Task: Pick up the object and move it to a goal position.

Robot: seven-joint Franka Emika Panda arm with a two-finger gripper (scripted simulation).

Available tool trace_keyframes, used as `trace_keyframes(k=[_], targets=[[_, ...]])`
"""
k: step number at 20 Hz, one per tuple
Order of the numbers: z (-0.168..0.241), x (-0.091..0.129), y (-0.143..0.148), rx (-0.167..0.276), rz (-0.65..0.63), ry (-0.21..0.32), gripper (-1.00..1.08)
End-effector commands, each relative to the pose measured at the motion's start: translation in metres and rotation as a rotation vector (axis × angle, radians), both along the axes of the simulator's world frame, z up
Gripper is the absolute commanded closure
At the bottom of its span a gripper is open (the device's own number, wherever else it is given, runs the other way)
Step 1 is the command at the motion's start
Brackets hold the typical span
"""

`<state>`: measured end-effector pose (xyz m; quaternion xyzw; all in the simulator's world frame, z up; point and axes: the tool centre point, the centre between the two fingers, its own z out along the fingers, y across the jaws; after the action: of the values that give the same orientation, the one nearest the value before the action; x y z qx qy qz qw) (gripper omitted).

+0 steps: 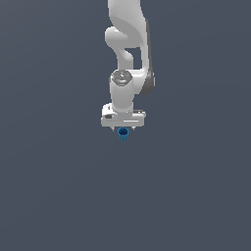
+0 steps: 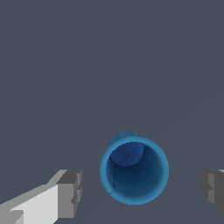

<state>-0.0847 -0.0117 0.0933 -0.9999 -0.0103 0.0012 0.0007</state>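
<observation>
Your arm (image 1: 128, 44) comes down from the top centre of the exterior view, a smooth white body with rounded joints. It bends once near the top, then drops straight through a grey-capped wrist joint (image 1: 121, 76) into the flat white hand block in the middle of the frame. The whole lower section hangs vertical, hand pointing down.

Your gripper (image 1: 123, 128) sits just under that block, and the blue cup (image 1: 123, 134) shows directly below it, a little below the centre of the frame. From this angle the cup reads as a small bright-blue cylinder with a darker top opening, far narrower than the hand block above it.

In the wrist view you are looking straight down into the cup (image 2: 134, 170), which fills the lower middle of the frame. Its rim is a thick bright-blue ring, nearly round. The inside is a darker blue hollow, with a still darker patch at the floor, and a sliver of the outer wall shows past the rim. No ribbing can be made out here.

Your gripper (image 2: 142, 189) is spread wide: one blocky grey fingertip (image 2: 70, 193) on a white finger stands at lower left, the other grey tip at the lower right edge. The cup lies between them, with clear gaps on both sides, neither pad touching it.

Everything around is a flat, even slate-grey ground (image 1: 54, 186), matte, with no visible texture or edges.
</observation>
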Motion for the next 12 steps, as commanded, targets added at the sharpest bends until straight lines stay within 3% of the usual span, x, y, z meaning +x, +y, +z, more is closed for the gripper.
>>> trace_keyframes(k=[1, 12], targets=[[-0.002, -0.004, 0.0, -0.001, 0.005, -0.002, -0.92], [-0.022, -0.005, 0.0, -0.001, 0.004, -0.001, -0.92]])
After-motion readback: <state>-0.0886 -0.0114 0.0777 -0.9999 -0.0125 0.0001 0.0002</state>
